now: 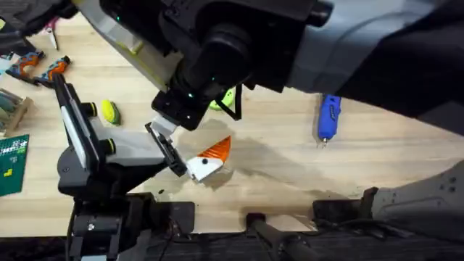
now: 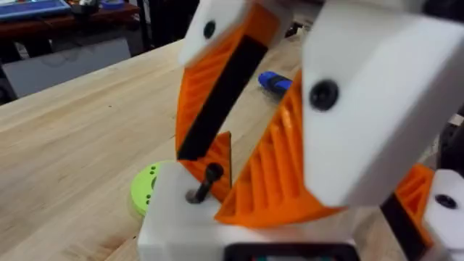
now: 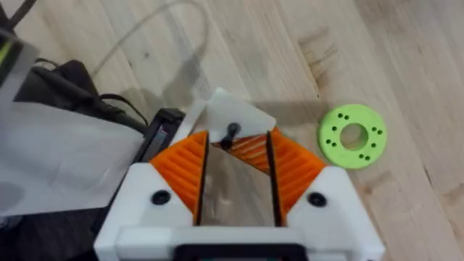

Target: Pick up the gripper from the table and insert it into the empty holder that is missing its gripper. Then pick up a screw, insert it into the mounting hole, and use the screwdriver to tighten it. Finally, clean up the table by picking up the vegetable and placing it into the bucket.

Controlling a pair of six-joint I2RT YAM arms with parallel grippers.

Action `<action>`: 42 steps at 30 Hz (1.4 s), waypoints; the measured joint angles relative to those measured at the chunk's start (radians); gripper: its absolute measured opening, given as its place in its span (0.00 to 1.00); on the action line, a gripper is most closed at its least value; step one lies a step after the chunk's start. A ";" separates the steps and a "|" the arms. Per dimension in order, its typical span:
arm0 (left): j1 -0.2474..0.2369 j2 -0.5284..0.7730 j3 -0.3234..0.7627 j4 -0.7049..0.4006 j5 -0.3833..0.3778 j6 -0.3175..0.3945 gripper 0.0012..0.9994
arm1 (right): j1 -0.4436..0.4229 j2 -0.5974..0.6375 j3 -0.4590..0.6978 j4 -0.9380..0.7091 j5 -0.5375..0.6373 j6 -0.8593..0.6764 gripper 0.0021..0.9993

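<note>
My left gripper (image 2: 312,188) is open, and one of its white finger bases is the holder (image 2: 170,217). The orange gripper (image 2: 221,148) tip sits in that holder (image 1: 201,168), pointing away from the arm. A dark screw (image 2: 205,183) stands tilted in the mounting hole. My right gripper (image 3: 235,138) hangs over the holder (image 3: 232,116), open, its orange pads on either side of the screw (image 3: 231,132). The blue screwdriver (image 1: 328,118) lies to the right. The yellow-green vegetable (image 1: 109,111) lies at the left. The bucket is out of view.
A green ring-shaped disc (image 3: 353,136) lies just behind the holder. Orange-handled pliers (image 1: 43,69) and a green circuit board (image 1: 13,163) sit along the left edge. The right arm crosses the middle, large and dark, right under the overhead camera.
</note>
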 joint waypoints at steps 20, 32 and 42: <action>-0.001 0.000 0.000 0.001 0.001 0.005 0.99 | -0.091 -0.159 0.000 -0.006 -0.013 0.000 0.99; -0.001 0.000 -0.006 0.042 0.001 0.001 0.99 | -0.151 -0.174 0.000 -0.052 -0.016 0.008 0.99; -0.001 0.000 -0.007 0.040 -0.037 -0.080 0.99 | -0.262 -0.181 0.000 -0.139 -0.016 0.131 0.99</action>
